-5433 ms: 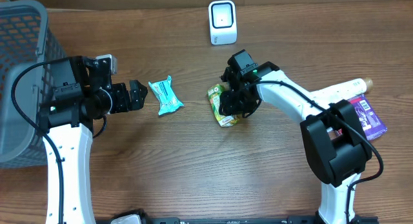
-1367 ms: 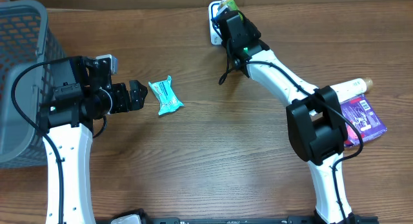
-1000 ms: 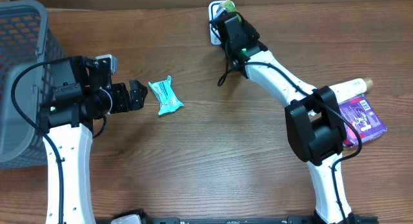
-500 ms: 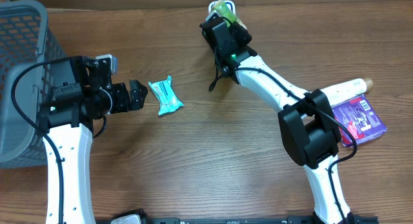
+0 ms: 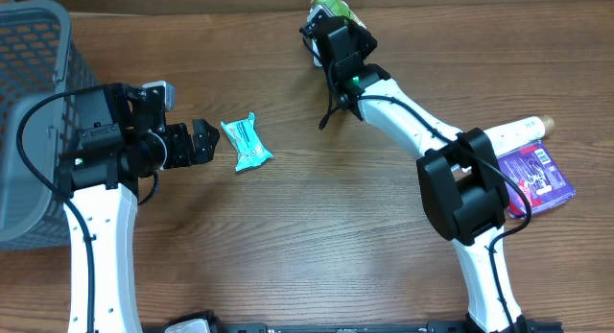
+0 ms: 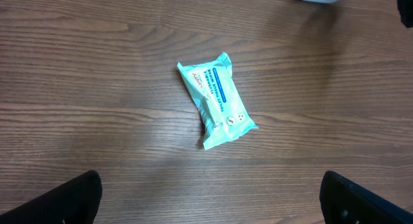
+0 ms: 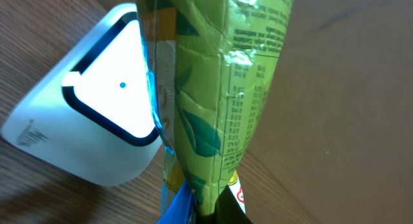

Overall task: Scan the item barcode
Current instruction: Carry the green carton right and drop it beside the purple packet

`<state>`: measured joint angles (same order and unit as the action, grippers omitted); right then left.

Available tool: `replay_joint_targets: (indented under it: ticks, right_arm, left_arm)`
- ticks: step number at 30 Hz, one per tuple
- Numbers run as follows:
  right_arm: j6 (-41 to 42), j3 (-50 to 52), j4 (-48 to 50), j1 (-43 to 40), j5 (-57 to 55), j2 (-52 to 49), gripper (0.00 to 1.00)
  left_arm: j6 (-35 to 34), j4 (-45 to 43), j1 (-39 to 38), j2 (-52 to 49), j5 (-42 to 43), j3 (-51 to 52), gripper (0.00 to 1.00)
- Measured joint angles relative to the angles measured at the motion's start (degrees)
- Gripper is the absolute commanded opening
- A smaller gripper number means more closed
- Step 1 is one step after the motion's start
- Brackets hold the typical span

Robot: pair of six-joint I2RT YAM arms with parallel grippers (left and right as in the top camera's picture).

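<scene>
**A:** Overhead first. Where is the item?

**B:** The green packet [image 5: 331,0] is up at twelve o'clock, at the far edge of the worktop [image 5: 317,237]. The right tool [image 5: 330,16] has it pinched, jaws pressed together on the packet.

**A:** And the other arm?

**B:** The left tool [image 5: 205,142] sits at nine o'clock, jaws spread wide and holding nothing. A teal packet [image 5: 246,143] lies flat just off its three o'clock side, not touching it. A grey basket [image 5: 38,55] stands at ten o'clock. Over at three o'clock, a purple packet [image 5: 547,175] and a white tube [image 5: 513,131] lie beside the right arm.

**A:** Left wrist view?

**B:** The teal packet lies in the middle of the wood, slanted from eleven to five o'clock. The two dark fingertips [image 6: 64,198] show only in the lower corners, at seven and five o'clock, well apart from the packet.

**A:** Right wrist?

**B:** The green packet hangs upright and fills the centre from twelve to six o'clock, small print facing the camera. The white scanner [image 7: 77,153] sits at its nine o'clock, with a lit, dark-framed window. The packet's edge overlaps that window in view, but I cannot tell whether they touch.
</scene>
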<state>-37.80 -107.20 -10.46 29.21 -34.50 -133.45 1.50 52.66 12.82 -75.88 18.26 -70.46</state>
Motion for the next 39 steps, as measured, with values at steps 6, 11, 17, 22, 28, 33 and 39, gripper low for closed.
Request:
replay_joint_targets:
  ticks: [6, 11, 17, 22, 28, 33, 39]
  right_arm:
    - [-4.4, 0.0, -0.3, -1.2, 1.1, -1.0, 0.04]
    - [-7.5, 0.0, -1.4, -1.4, 1.3, -1.1, 0.04]
    - [-10.3, 0.0, -5.7, -1.1, 1.7, -1.1, 0.04]
    - [-10.1, 0.0, -9.3, 0.3, 2.0, -0.8, 0.04]
    - [2.1, 0.2, -20.0, 2.7, 5.6, 7.3, 0.04]
    - [29.2, -0.1, -34.4, 3.1, 9.9, 25.0, 0.04]
    - [59.0, -1.6, -54.2, -4.9, 11.3, 37.0, 0.04]
  left_arm:
    - [0.0, 0.0, 0.0, 0.0, 0.0, 0.0, 1.00]
    - [0.0, 0.0, 0.0, 0.0, 0.0, 0.0, 1.00]
    - [0.0, 0.0, 0.0, 0.0, 0.0, 0.0, 0.99]
    - [0.0, 0.0, 0.0, 0.0, 0.0, 0.0, 0.99]
    - [0.0, 0.0, 0.0, 0.0, 0.0, 0.0, 0.99]
    - [0.0, 0.0, 0.0, 0.0, 0.0, 0.0, 1.00]
    - [0.0, 0.0, 0.0, 0.0, 0.0, 0.0, 1.00]
